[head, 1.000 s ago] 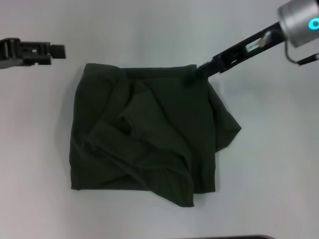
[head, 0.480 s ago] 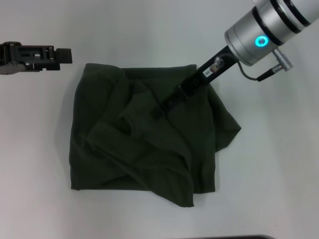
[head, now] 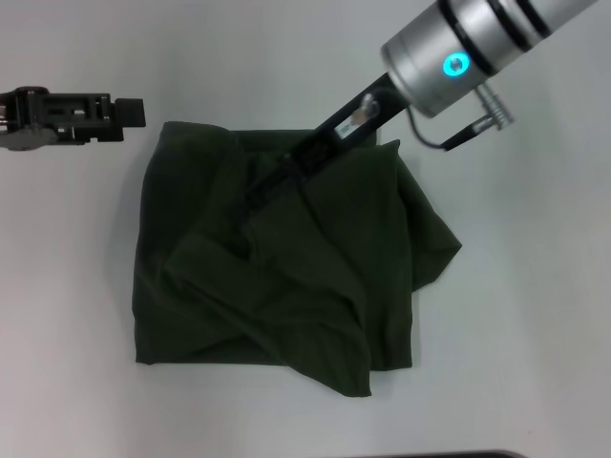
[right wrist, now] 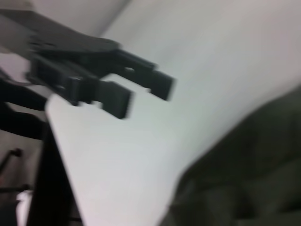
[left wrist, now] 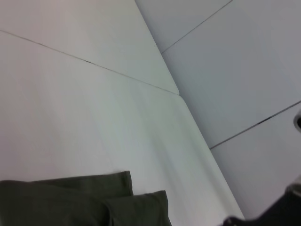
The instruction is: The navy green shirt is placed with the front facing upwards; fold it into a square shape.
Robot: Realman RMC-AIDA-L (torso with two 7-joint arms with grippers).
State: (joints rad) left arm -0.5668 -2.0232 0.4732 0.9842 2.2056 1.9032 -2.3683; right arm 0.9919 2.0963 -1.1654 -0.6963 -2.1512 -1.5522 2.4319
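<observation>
The navy green shirt (head: 277, 262) lies in front of me on the white table (head: 516, 363), already bunched into a rough square, its plain dark side up, with creased folds running across the middle and a loose flap sticking out on my right side. None of the lettering shows from the head view.

My right gripper (head: 256, 196) reaches in from the upper right, its silver wrist with the lit blue ring well above the cloth and the dark fingers slanting down over the upper middle of the shirt. The tips show against the fabric near a raised fold, dark against dark, so I cannot tell how far apart they are, nor whether they are touching it, but they have no cloth pinched.

My left gripper (head: 129, 112) hangs over the bare table just beyond the shirt's far left corner, close to that corner but apart from it. In the right wrist view my left gripper (right wrist: 141, 92) shows two blocky fingers with a clear gap between them, parted, with nothing between them.

From the left wrist view I see only a corner of the shirt (left wrist: 94, 202) lying flat on the table, two layered edges showing, with pale tabletop stretching beyond it
</observation>
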